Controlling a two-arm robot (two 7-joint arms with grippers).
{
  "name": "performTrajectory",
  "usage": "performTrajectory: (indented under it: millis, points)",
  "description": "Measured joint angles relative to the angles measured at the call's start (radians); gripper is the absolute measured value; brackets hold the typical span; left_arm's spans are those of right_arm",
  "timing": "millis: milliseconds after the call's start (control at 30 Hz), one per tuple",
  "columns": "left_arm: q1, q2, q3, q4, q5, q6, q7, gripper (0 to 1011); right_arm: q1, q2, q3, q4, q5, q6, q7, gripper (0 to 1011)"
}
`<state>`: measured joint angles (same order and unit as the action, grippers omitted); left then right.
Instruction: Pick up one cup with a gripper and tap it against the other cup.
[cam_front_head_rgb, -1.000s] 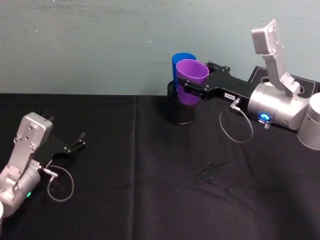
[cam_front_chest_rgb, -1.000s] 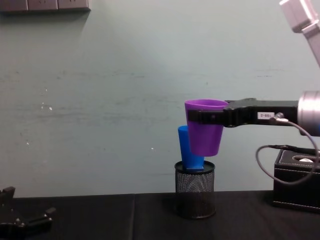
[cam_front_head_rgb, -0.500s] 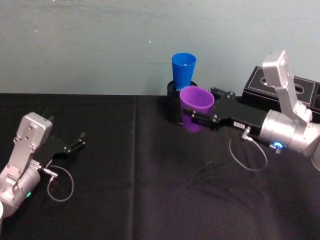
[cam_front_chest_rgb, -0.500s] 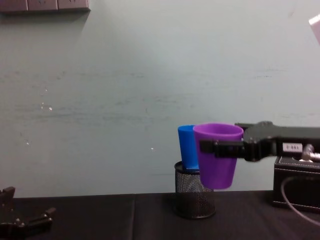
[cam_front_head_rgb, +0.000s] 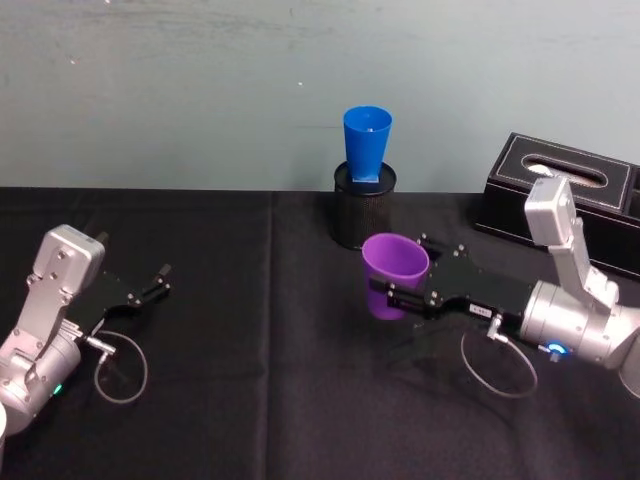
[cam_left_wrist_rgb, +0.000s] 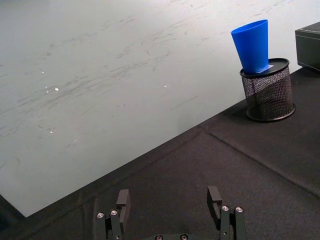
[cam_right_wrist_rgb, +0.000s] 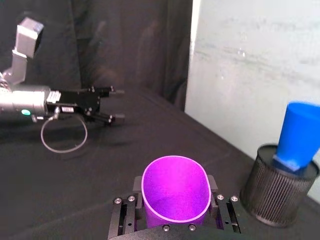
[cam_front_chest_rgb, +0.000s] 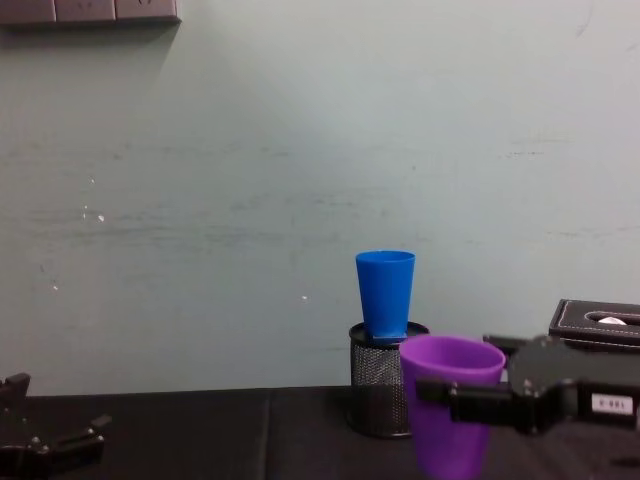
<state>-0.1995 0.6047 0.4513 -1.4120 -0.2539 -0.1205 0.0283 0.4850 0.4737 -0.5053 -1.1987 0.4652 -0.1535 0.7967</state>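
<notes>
The right black long-fingered pincer (cam_front_head_rgb: 392, 297) on its silver cylindrical wrist is reaching in from the right side of the black cloth-covered table (cam_front_head_rgb: 260, 400) and is clenching the purple tapered plastic tumbler (cam_front_head_rgb: 393, 275) between its two fingers. The tumbler is sitting upright with its open mouth facing up, and in the right wrist view its rolled rim (cam_right_wrist_rgb: 174, 188) is showing between the two finger pads. In the chest view the purple tumbler (cam_front_chest_rgb: 450, 405) is hanging low, just in front of and to the right of a black mesh pen holder (cam_front_chest_rgb: 383, 388), without touching it. The bright blue tapered plastic tumbler (cam_front_head_rgb: 366, 145) is standing on top of that pen holder (cam_front_head_rgb: 363, 210) at the back of the table, leaning slightly, well apart from the purple tumbler and higher than it. A black tissue box (cam_front_head_rgb: 560, 195) is resting at the back right of the table, beside the pen holder. The left black pincer (cam_front_head_rgb: 150, 285) is lying parked near the table's left edge, its fingers (cam_left_wrist_rgb: 123, 200) spread apart and gripping nothing.
</notes>
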Motion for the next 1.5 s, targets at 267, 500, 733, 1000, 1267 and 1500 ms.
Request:
performTrajectory:
  millis: [267, 500, 733, 1000, 1267, 1500]
  points:
    - [0.0, 0.0, 0.0, 0.0, 0.0, 0.0, 0.0, 1011, -0.003, -0.018, -0.015, 0.073, -0.004, -0.03, -0.001, 718]
    - [0.0, 0.0, 0.0, 0.0, 0.0, 0.0, 0.0, 1011, 0.004, -0.035, -0.029, 0.12, -0.026, -0.055, -0.002, 718]
    - [0.0, 0.0, 0.0, 0.0, 0.0, 0.0, 0.0, 1011, 0.009, -0.044, -0.04, 0.15, -0.047, -0.078, 0.007, 718]
    - [0.0, 0.0, 0.0, 0.0, 0.0, 0.0, 0.0, 1011, 0.012, -0.055, -0.041, 0.181, -0.054, -0.093, 0.02, 718]
    - [0.0, 0.0, 0.0, 0.0, 0.0, 0.0, 0.0, 1011, 0.016, -0.065, -0.042, 0.204, -0.054, -0.097, 0.031, 718]
    - [0.0, 0.0, 0.0, 0.0, 0.0, 0.0, 0.0, 1011, 0.017, -0.069, -0.039, 0.212, -0.049, -0.097, 0.037, 718]
